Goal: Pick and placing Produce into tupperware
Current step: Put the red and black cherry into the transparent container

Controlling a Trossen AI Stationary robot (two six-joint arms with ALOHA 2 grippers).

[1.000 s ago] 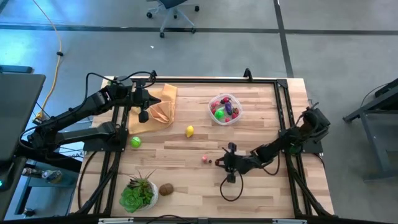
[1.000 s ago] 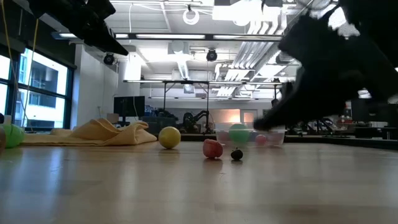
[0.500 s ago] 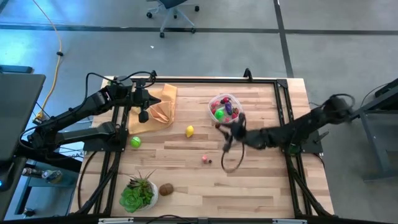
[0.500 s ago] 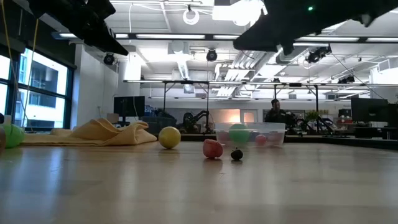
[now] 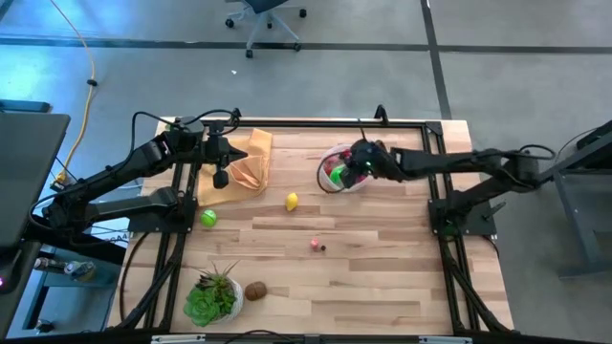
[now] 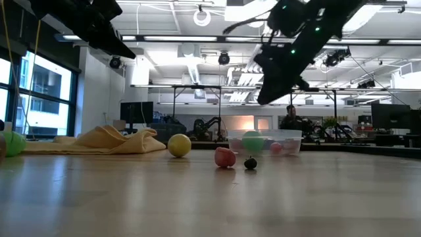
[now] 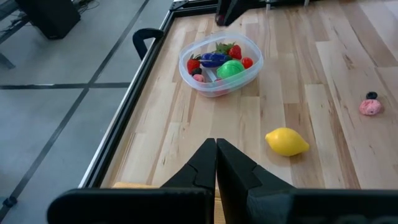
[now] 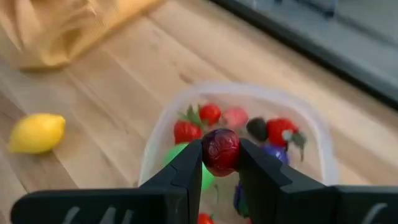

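1. Tupperware: clear tub with rounded corners, on the far right part of the table; holds red, green, purple and pink pieces.
2. Right gripper: above the tub, fingers clamped on a dark red round fruit; hangs over the tub's contents, clear of them.
3. Left gripper: fingers pressed together, nothing between them; raised over the tan-orange cloth at the far left of the table.
4. Produce outside the tub: yellow lemon between cloth and tub; green ball near the left edge; pink piece with a small dark piece just beside it, mid-table; brown piece beside the plant.
5. Potted plant: leafy green in a white pot, at the near left corner.
6. Low view: person visible in the room behind the table.
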